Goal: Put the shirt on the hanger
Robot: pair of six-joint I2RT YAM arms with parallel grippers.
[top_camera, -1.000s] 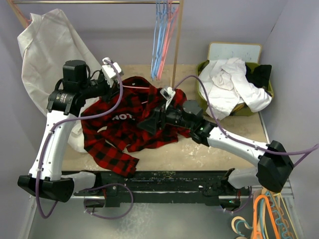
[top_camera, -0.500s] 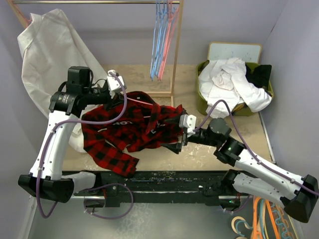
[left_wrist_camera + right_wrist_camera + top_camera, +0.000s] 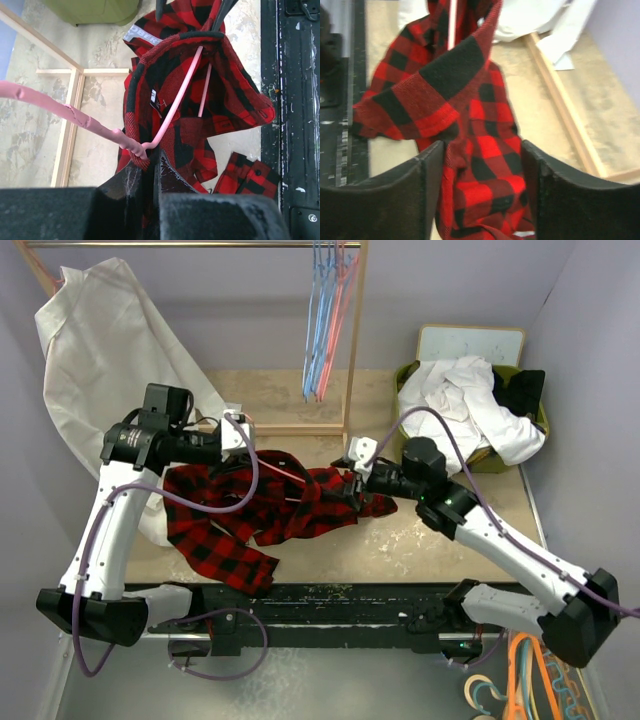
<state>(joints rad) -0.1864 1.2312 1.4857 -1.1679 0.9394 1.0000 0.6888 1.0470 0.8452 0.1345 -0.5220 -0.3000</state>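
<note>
The red-and-black plaid shirt (image 3: 262, 508) lies bunched on the table between my arms. The thin pink hanger (image 3: 288, 471) runs through its upper part. In the left wrist view the hanger (image 3: 176, 102) sits inside the shirt (image 3: 227, 100), with its hook sticking out at the collar. My left gripper (image 3: 237, 442) is shut on the hanger's neck together with the collar edge (image 3: 131, 152). My right gripper (image 3: 352, 488) is open at the shirt's right end, and plaid fabric (image 3: 485, 150) lies between its fingers (image 3: 431, 187).
A wooden rack (image 3: 350, 350) with light blue and pink hangers (image 3: 322, 320) stands behind. A green basket (image 3: 405, 430) of white clothes is at back right. A large white garment (image 3: 95, 340) hangs at left. Orange hangers (image 3: 530, 670) lie at near right.
My right arm drew back off the shirt, then came in again at its right end with the jaws open. My left gripper shifted toward the near side, and the shirt is drawn narrower.
</note>
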